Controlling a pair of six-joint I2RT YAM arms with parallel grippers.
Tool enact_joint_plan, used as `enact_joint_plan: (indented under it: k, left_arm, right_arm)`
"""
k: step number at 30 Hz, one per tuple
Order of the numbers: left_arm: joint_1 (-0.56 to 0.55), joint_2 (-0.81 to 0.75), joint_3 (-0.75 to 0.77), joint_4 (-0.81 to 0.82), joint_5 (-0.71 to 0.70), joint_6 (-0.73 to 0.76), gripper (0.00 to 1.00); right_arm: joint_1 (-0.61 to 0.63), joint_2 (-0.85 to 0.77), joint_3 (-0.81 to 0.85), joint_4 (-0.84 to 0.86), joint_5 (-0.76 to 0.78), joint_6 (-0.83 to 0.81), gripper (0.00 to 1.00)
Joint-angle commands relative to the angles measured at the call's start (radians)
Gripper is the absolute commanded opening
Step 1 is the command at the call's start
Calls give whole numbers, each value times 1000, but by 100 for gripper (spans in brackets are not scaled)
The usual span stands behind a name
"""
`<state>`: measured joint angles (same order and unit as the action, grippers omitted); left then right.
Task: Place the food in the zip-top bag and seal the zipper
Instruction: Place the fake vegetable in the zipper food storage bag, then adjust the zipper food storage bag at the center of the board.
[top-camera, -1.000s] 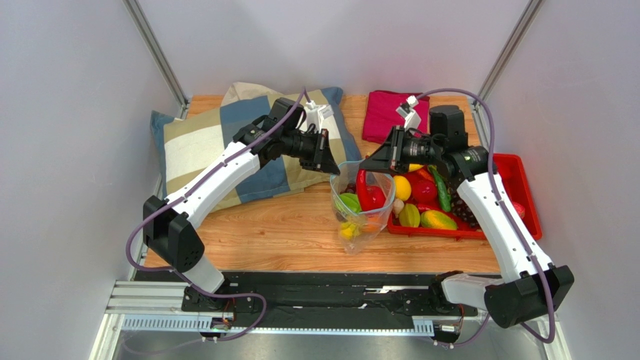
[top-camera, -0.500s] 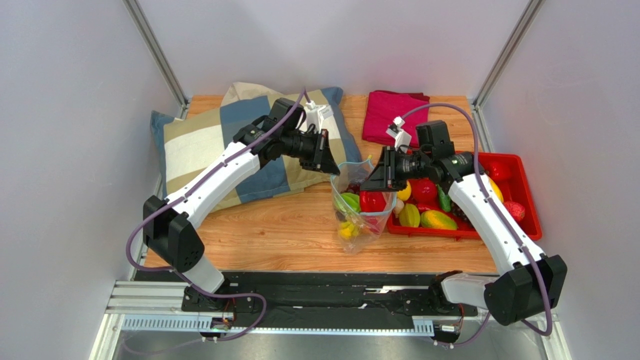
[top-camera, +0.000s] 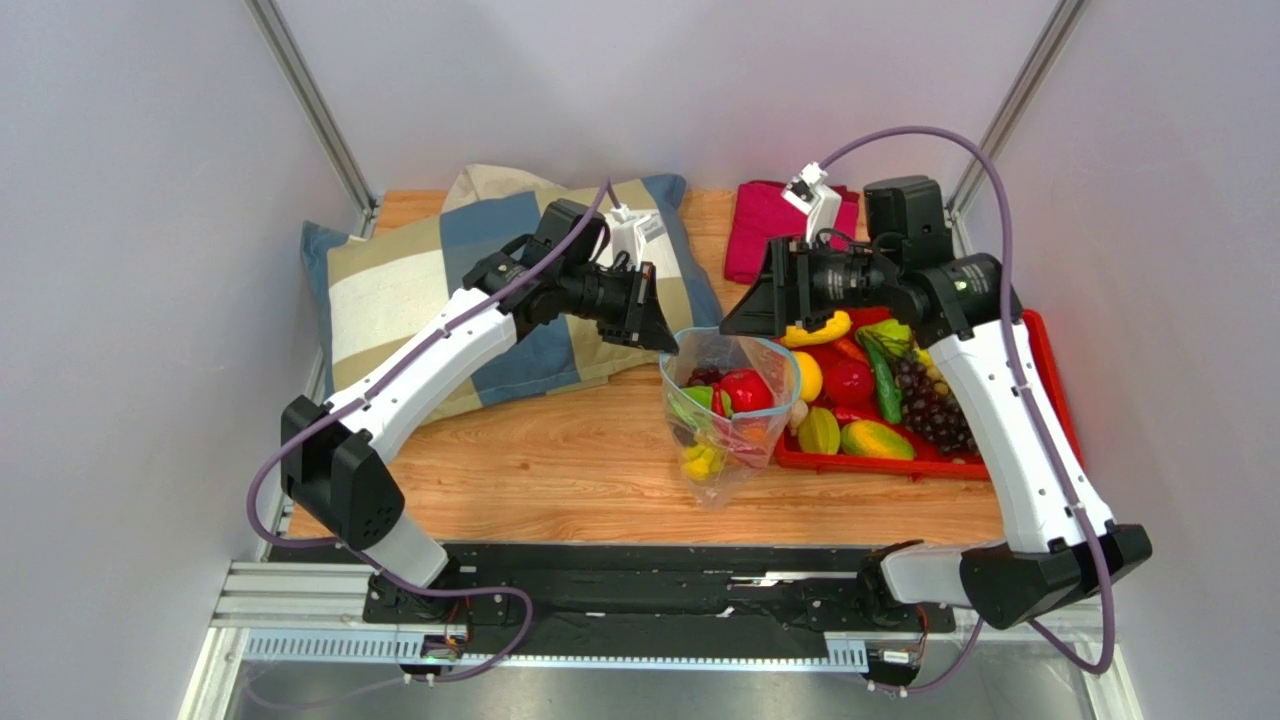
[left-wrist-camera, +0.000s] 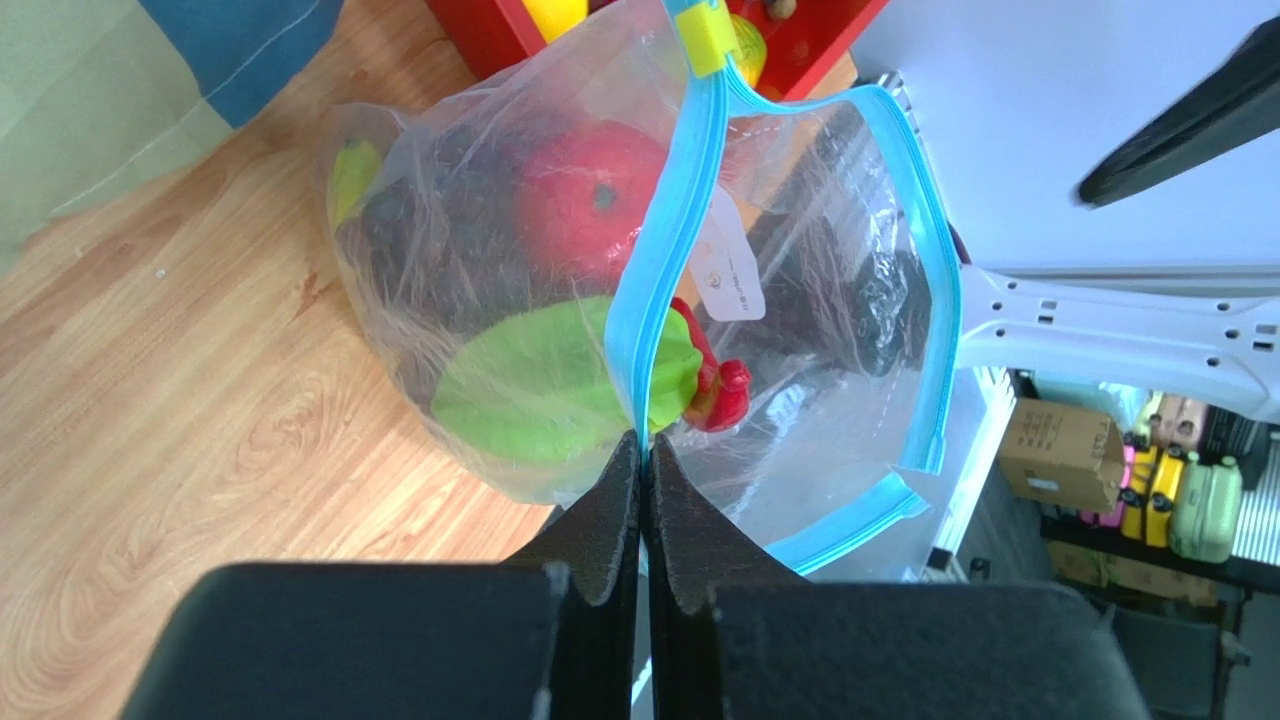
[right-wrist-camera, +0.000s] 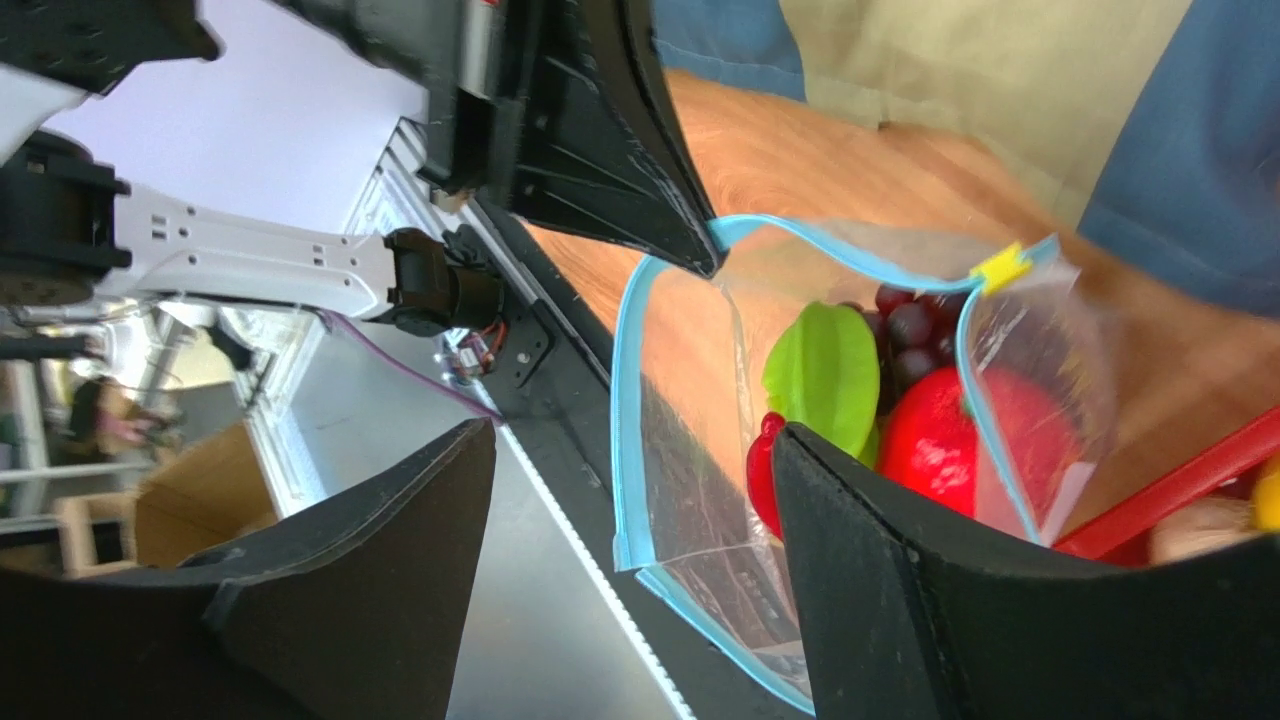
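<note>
The bag (top-camera: 726, 408) stood upright on the wooden table (top-camera: 556, 465), just left of the red tray (top-camera: 1052, 383), with its mouth gaping wide. The left claw (left-wrist-camera: 643, 444) was clamped on the left corner of the rim. Its two fingers were pressed together over the teal zipper (left-wrist-camera: 649, 300) and held that side of the mouth up. The right claw (top-camera: 747, 312) hovered above the far right side of the bag with its jaws spread wide apart. In its wrist view the open mouth of the bag showed between the two fingers (right-wrist-camera: 902, 600).

Inside the bag lay a red apple (left-wrist-camera: 594, 195), a green star fruit (left-wrist-camera: 534, 393), some dark grapes (right-wrist-camera: 902, 323) and, lower down, a yellow piece (top-camera: 694, 459). A yellow slider (left-wrist-camera: 702, 33) sat at the far end of the zipper, and a white label (left-wrist-camera: 732, 279) showed on the bag's wall.

More food lay in the tray, among it a bunch of grapes (top-camera: 935, 405), a yellow-green mango (top-camera: 876, 440) and a round red piece (top-camera: 849, 380). A checked pillow (top-camera: 406, 293) lay at the back left under the left arm. A magenta cloth (top-camera: 759, 225) lay at the back of the table, beyond the right claw.
</note>
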<state>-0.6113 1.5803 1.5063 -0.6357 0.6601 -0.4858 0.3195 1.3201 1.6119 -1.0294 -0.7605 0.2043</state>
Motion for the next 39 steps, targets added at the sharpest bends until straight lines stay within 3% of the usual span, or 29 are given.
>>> enact_joint_plan:
  k: [1,6,12,15,18,19,21,22,24,27,30,31,33,36,39]
  left_arm:
    - [-13,-74,-4,28,33,35,0]
    - [-18,-86,-11,28,36,39,0]
    - [-21,-95,-26,27,55,38,0]
    - [-34,-114,-46,28,68,52,0]
    - [-48,-132,-67,30,78,65,0]
    - [-53,-138,-72,30,78,67,0]
    - [-56,-146,-80,31,75,70,0]
    - [-57,-149,-81,31,76,72,0]
    - [-56,-151,-78,25,66,76,0]
    - [-54,-157,-81,19,41,79,0]
    - [-56,-170,-93,28,33,72,0]
    - [-54,-172,-95,34,32,72,0]
    - [-54,-181,-100,47,27,70,0]
    - [-54,-183,-100,54,24,73,0]
    - [-54,-181,-98,62,29,75,0]
  right_arm:
    - [4,-21,51,-152,96,-181,71]
    - [4,-33,-68,-265,308,-331,69]
    - [6,-15,-141,-271,306,-348,67]
    - [6,25,-147,-239,288,-348,59]
    - [7,73,-126,-193,262,-344,45]
    - [7,108,-116,-187,248,-347,31]
    - [10,145,-77,-179,219,-348,22]
    - [10,180,-61,-181,208,-361,4]
    - [12,205,-3,-199,207,-378,0]
    - [9,231,93,-292,167,-445,9]
    - [6,202,144,-368,107,-511,33]
    - [0,189,151,-380,99,-520,49]
    - [-11,143,161,-385,96,-520,65]
    - [-36,94,113,-345,189,-500,80]
    - [-37,106,62,-348,312,-531,83]
